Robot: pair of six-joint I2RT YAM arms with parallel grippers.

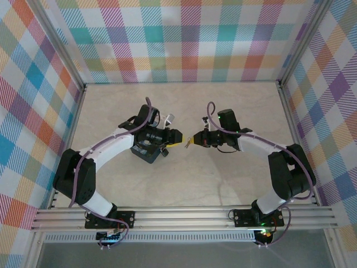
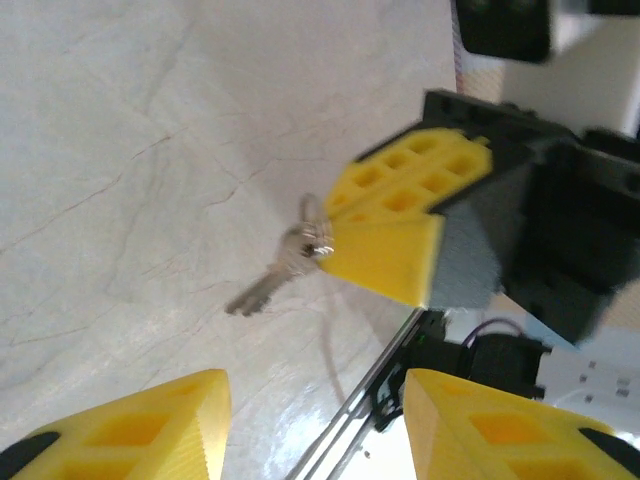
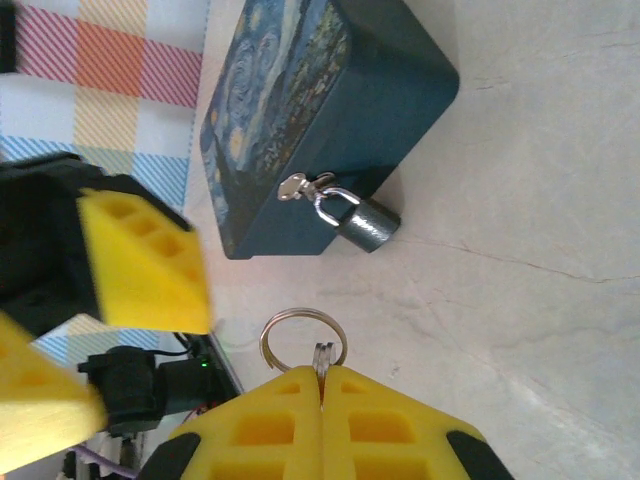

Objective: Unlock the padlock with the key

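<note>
right wrist: padlock (image 3: 368, 222) beyond right hand (image 3: 323, 372)

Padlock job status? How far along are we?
Done: the key is picked up, pinched in the shut right gripper. In hand: it is held short of the blue tin; the left gripper is open, holding nothing. Left: the padlock hangs closed on the tin's hasp, key not yet inserted or turned.

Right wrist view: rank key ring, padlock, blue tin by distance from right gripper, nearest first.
1. Key ring: pinched in the right gripper's shut jaws, bottom centre.
2. Padlock: just beyond, mid-frame, right of centre.
3. Blue tin: farthest, behind the padlock hooked to its hasp, upper centre.
</note>
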